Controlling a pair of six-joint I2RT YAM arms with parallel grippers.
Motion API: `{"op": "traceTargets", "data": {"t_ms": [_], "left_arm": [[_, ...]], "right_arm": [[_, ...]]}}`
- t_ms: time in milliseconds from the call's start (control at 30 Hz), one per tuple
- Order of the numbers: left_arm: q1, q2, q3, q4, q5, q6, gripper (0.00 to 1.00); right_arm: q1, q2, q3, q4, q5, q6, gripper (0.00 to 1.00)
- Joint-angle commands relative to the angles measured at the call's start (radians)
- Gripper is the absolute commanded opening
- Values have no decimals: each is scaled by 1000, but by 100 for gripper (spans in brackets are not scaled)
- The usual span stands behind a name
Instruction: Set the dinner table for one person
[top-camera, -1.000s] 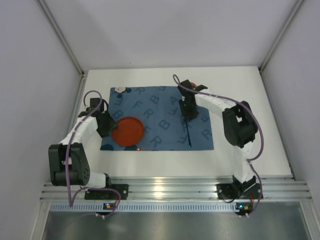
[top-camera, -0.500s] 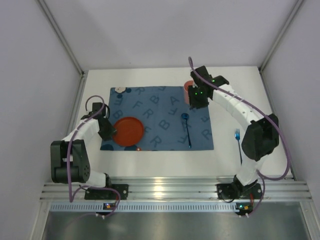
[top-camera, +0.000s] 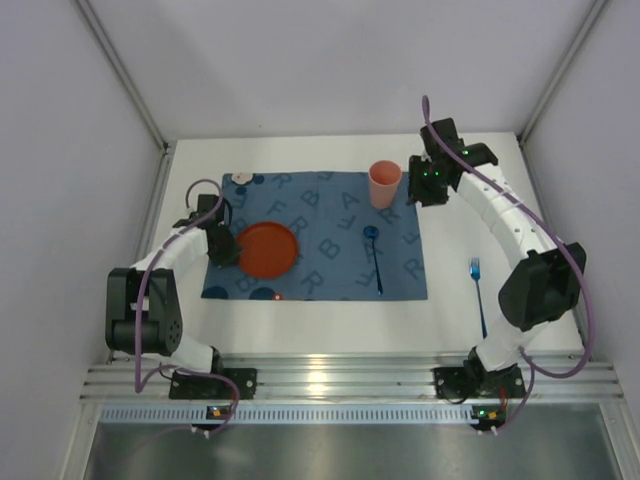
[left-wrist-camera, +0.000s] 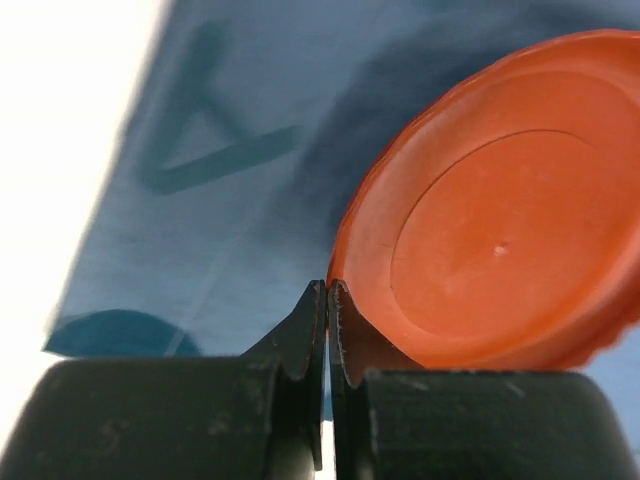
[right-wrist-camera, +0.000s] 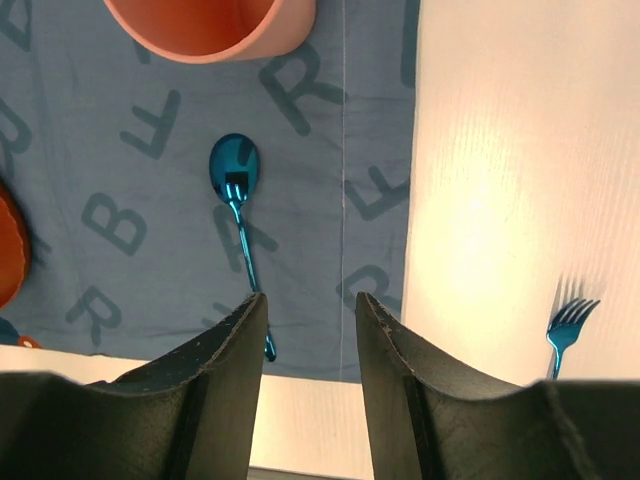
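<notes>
White dinner table (top-camera: 330, 318) fills the middle of the top view. It looks rigid and fixed, a surface to set things on, not something to grip. The left gripper (left-wrist-camera: 327, 288) pinches the orange plate (top-camera: 270, 250) by its rim, over the blue placemat (top-camera: 320, 225). The right gripper (right-wrist-camera: 308, 298) hangs spread and empty near the pink cup (top-camera: 385, 183).

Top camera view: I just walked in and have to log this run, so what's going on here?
Two robot arms are setting a place on the white table. The left end effector is shut, its tips against the rim of the orange plate on the blue placemat. The right end effector is open and empty, beside the pink cup. A blue spoon lies on the placemat; a blue fork lies on the bare table to its right.
</notes>
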Motion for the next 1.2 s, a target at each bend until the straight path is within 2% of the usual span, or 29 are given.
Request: {"op": "traceTargets", "data": {"t_ms": [0,133,200,267,300,400,467,500,600,633,667,900,1167], "left_arm": [[-67,-10,107,7,9,18,0],[-142,-1,180,15,29,12,0],[-187,18,190,28,44,5,0],[-228,62,201,47,43,2,0],[-239,93,204,50,73,-2,0],[-264,140,212,62,85,-5,0],[-267,159,213,65,90,-4,1],[-268,173,215,67,92,-1,23],[-268,182,210,76,93,7,57],[-268,182,206,79,93,9,64],[-268,182,203,82,92,9,66],[-267,167,174,97,79,5,65],[-259,119,140,85,67,4,63]], "right_arm": [[-73,-85,6,-21,20,14,42],[-174,-147,-121,-21,27,43,44],[-241,-185,-222,-13,26,68,48],[-295,-210,-299,24,-9,99,54],[-371,-231,-381,42,-84,109,54],[-476,-247,-503,87,-147,139,59],[-499,-245,-537,97,-149,143,62],[-510,-238,-558,96,-149,145,63],[-515,-231,-597,87,-126,154,66],[-519,-230,-609,90,-128,159,67],[-525,-227,-625,91,-134,162,67],[-568,-176,-721,122,-91,165,66],[-622,-89,-738,168,-11,108,64]]}}
